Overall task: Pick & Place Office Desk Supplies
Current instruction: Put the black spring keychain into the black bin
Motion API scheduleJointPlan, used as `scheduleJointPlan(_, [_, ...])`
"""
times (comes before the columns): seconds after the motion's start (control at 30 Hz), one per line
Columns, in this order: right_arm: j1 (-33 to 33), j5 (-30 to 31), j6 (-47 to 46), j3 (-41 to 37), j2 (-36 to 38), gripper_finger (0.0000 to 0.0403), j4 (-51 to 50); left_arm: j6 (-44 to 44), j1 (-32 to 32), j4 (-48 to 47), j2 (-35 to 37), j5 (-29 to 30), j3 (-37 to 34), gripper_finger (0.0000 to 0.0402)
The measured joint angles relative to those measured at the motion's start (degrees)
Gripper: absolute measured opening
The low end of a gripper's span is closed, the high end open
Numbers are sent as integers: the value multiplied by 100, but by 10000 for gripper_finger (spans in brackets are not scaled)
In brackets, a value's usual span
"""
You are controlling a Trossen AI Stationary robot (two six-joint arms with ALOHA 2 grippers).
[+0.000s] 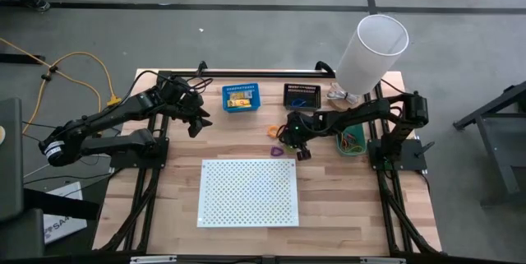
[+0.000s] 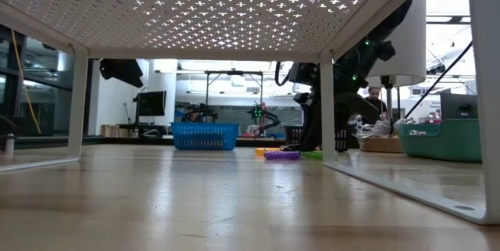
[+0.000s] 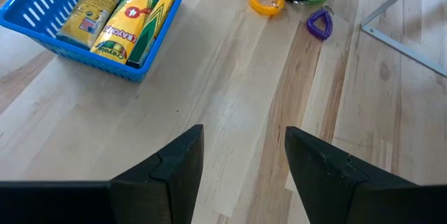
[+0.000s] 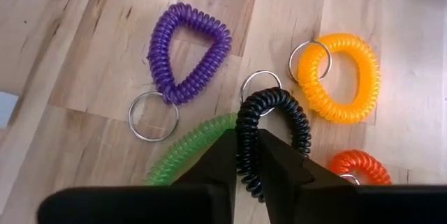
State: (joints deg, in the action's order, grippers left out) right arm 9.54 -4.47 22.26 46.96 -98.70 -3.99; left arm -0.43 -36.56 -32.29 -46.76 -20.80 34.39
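Right gripper: clenched on black coil loop, table centre. Purple loop at ten o'clock, yellow-orange loop at two, green loop and red-orange loop alongside. Left gripper: released. Blue bin: packets, label apparently "Crayola". Green bin: rubber bands. Wooden table; white perforated board.

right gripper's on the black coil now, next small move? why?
Probably a short straight lift. The right gripper is pinched on the black coil loop, which lies against the green loop and the orange loop's ring; raising it slowly should show whether it comes free alone. The left gripper waits open near the blue bin.
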Motion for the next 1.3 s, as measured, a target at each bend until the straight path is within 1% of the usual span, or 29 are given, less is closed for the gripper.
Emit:
scheduleJointPlan(0.3, [0,0,0,0,2,38,33,0,-1,0,2,-1,0,195])
scheduleJointPlan(0.57, [-2,4,4,0,151,21,32,0,0,0,1,0,0,195])
scheduleJointPlan(0.7, [-4,158,7,0,296,21,-2,0,0,1,0,-2,0,195])
scheduleJointPlan(1.07, [-4,177,28,2,367,20,-13,0,0,2,2,-2,0,195])
scheduleJointPlan(1.3, [36,603,-54,3,420,20,199,0,0,2,2,-1,0,195])
